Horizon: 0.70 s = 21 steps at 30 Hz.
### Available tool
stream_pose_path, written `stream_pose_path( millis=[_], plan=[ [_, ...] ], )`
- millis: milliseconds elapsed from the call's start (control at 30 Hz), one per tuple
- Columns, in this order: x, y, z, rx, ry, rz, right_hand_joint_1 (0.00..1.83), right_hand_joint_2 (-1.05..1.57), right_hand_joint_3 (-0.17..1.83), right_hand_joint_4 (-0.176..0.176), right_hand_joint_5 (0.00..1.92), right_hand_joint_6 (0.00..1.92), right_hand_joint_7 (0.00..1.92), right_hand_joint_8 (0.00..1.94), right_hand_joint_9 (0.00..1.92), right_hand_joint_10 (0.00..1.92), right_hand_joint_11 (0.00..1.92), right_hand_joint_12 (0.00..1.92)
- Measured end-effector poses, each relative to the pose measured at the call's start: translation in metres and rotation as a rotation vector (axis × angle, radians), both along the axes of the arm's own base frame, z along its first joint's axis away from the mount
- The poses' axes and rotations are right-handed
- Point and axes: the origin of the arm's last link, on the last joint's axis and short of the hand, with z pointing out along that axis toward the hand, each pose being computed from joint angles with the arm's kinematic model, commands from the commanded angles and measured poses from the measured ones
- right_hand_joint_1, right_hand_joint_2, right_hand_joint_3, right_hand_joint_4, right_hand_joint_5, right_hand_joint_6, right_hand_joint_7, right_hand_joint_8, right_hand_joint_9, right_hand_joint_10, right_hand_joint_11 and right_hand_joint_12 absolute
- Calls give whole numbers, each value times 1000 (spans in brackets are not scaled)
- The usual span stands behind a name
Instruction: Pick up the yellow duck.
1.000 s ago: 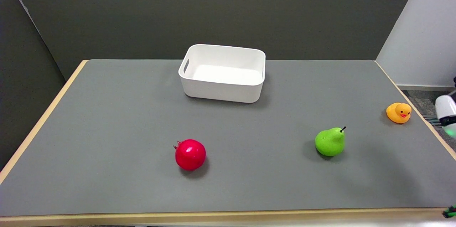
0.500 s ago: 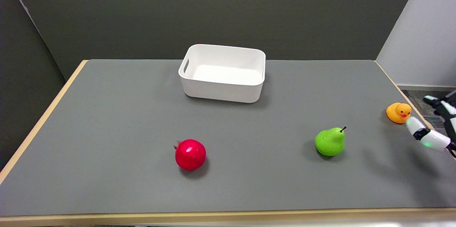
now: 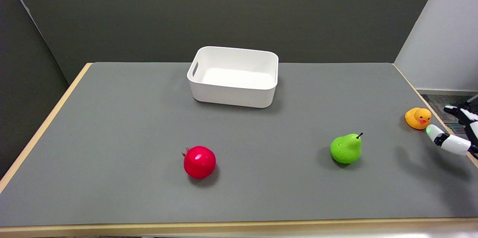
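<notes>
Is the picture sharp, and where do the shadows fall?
Head view: sharp throughout, evenly lit, no glare. The pomegranate casts a soft shadow to its lower right, the pear to its left. The right hand, cut by the frame edge beside the duck, darkens the table below.

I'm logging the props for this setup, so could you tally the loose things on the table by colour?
White: 1, the bin
Red: 1, the pomegranate
Green: 1, the pear
Yellow: 1, the duck
Total: 4
</notes>
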Motion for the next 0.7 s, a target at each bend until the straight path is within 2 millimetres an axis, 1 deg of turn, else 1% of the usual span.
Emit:
stream_pose_path(
  millis=[133, 267, 433, 700],
  plan=[
    [5, -4, 6, -4, 15, -13, 329, 571, 930, -54, 167, 448, 173, 380, 38, 683, -1, 1043],
    [5, -7, 9, -4, 18, -36, 328, 576, 934, -48, 167, 446, 175, 372, 40, 679, -1, 1047],
    [-1, -10, 10, -10, 7, -82, 331, 578, 943, -27, 158, 436, 170, 348, 39, 657, -1, 1042],
    [-10, -16, 12, -34, -8, -141, 322, 577, 948, -14, 149, 425, 168, 329, 43, 640, -1, 1046]
  ],
)
